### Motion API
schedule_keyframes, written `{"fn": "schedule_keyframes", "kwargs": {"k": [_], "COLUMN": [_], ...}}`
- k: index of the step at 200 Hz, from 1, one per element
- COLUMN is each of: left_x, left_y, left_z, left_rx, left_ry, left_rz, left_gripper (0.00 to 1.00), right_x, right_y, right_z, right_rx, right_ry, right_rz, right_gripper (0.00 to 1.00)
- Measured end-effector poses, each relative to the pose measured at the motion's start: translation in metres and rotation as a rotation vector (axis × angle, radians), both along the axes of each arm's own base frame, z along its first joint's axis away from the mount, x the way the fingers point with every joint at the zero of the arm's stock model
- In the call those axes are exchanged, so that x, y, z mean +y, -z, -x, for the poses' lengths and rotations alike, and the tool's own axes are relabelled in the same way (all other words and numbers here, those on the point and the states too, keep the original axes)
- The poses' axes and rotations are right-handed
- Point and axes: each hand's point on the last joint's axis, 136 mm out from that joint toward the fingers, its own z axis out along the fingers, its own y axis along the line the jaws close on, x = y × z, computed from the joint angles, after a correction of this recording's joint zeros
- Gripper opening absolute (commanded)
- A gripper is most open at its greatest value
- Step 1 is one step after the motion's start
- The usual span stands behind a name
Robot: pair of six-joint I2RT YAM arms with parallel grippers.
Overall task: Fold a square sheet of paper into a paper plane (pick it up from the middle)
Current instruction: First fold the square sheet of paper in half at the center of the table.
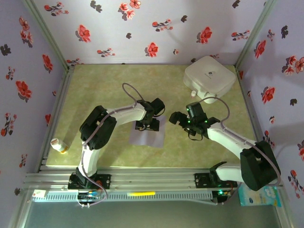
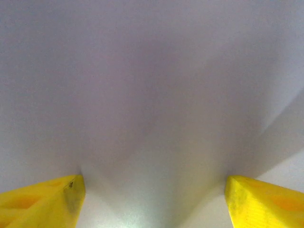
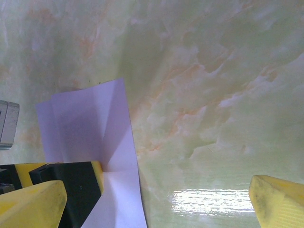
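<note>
Nearest, at lower centre of the top view: square sheet of paper (image 1: 148, 138), flat on the green worktop (image 1: 95, 85), with creases across it (diagonal folds plain in the right wrist view). Upon its upper half, left pincer (image 1: 147, 125), pointed straight down and released, yellow fingertips (image 2: 47, 199) spread wide, lavender paper between them. Just to the right, over bare worktop and off the sheet, right pincer (image 1: 180, 118), likewise released, gripping nothing. From its own camera, sheet toward lower left, beside the left finger. Left arm judged the nearer, directly above the paper. No clear long axis to the sheet. Farthest, at upper right, white box (image 1: 209, 78).
</note>
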Motion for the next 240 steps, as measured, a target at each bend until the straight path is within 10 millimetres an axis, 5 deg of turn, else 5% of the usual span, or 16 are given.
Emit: {"fn": "schedule_keyframes", "kwargs": {"k": [97, 172, 240], "left_x": [-0.005, -0.006, -0.011], "left_y": [-0.007, -0.019, -0.050], "left_z": [-0.003, -0.003, -0.006], "left_rx": [-0.078, -0.117, -0.174], "left_ry": [0.024, 0.028, 0.021], "left_rz": [0.085, 0.127, 0.272], "left_gripper": [0.47, 0.42, 0.37], "right_x": [-0.020, -0.032, -0.038], "right_y": [-0.027, -0.026, -0.027], "right_z": [-0.007, -0.005, -0.005], "right_rx": [-0.108, -0.127, -0.144], "right_ry": [0.107, 0.157, 0.176], "right_rz": [0.026, 0.056, 0.071], "right_gripper": [0.99, 0.99, 0.99]}}
